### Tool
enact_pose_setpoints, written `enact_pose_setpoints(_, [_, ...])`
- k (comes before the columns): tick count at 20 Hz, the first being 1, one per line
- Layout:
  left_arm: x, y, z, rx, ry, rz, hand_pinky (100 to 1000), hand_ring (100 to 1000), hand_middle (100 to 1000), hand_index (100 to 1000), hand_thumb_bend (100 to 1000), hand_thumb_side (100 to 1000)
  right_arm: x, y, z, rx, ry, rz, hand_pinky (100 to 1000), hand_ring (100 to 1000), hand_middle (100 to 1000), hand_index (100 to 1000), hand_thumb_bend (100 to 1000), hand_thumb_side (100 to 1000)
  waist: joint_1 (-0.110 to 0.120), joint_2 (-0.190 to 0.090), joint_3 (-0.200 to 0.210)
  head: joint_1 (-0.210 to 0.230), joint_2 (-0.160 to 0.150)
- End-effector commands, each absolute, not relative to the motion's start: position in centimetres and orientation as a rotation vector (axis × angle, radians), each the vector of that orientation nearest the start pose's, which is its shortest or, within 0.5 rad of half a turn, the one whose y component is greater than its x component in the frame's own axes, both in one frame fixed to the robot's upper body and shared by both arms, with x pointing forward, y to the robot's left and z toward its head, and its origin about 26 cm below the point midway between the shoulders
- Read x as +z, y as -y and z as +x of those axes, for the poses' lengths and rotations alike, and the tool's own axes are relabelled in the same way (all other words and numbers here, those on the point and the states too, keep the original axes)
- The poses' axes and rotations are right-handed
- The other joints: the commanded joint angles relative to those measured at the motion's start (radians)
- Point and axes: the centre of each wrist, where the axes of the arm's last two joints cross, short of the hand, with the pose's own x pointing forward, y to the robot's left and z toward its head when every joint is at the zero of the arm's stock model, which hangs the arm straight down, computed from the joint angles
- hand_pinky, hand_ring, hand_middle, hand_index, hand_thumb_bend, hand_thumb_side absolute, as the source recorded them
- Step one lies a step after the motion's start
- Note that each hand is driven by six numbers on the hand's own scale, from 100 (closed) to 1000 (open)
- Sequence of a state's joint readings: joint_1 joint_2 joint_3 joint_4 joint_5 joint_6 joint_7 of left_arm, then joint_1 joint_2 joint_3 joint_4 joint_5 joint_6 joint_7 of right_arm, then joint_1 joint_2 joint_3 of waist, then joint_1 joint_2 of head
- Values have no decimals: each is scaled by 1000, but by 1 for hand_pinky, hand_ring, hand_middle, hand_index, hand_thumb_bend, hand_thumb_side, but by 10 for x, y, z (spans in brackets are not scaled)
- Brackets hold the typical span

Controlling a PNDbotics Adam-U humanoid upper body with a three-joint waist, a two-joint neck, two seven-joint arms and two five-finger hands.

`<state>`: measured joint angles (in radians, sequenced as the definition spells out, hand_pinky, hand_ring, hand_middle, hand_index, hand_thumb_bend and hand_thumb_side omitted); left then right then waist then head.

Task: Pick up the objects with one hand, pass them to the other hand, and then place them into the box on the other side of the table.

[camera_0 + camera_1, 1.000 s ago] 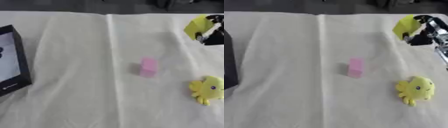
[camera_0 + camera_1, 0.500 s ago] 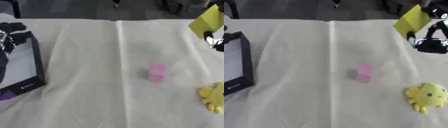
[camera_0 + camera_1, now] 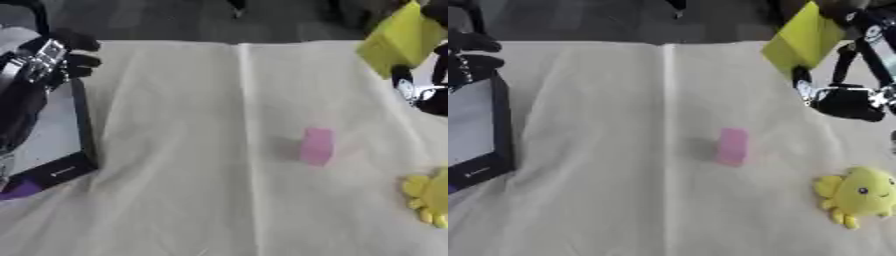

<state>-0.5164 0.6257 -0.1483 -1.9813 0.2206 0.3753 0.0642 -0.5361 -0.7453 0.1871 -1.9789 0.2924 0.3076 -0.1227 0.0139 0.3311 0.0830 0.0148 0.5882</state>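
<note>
We see a yellow plush octopus point(image 3: 857, 194) at 4 o'clock on the cloth-covered tabletop point(image 3: 605, 200), a pink block point(image 3: 732, 146) upright near centre. Black box point(image 3: 54, 145) sits at 9 o'clock. Our left hand point(image 3: 54, 55) hangs over its far corner, fingers extended, holding nothing. At 1 o'clock our right hand point(image 3: 846, 97) is raised, clasping a yellow object point(image 3: 805, 40).

A cream cloth point(image 3: 175, 165) with a lengthwise crease covers the table, and dark floor point(image 3: 579, 20) lies beyond its far edge.
</note>
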Motion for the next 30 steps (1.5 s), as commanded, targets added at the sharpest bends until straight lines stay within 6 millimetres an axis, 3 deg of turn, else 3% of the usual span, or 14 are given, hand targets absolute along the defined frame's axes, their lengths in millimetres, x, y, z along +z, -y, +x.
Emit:
enact_pose_setpoints(1, [281, -247, 305, -626, 1997, 202, 844, 768, 755, 792, 100, 857, 282, 246, 304, 842, 2215, -924, 751, 340, 488, 615, 285, 100, 3, -30, 1, 6, 5])
enact_pose_setpoints(3, [283, -244, 305, -644, 1988, 195, 843, 768, 755, 793, 100, 856, 278, 238, 304, 887, 2252, -950, 755, 345, 486, 610, 260, 100, 4, -32, 3, 6, 7])
enact_pose_setpoints(9, [291, -234, 305, -726, 1988, 166, 841, 763, 756, 798, 100, 853, 269, 215, 304, 1000, 2374, -1047, 766, 367, 479, 591, 363, 100, 8, -36, 6, -1, 12])
enact_pose_setpoints(30, [312, -173, 298, -1193, 1821, 137, 866, 798, 791, 833, 100, 777, 249, 162, 296, 1218, 2693, -1141, 765, 412, 468, 559, 399, 100, 11, -46, 20, 21, 18])
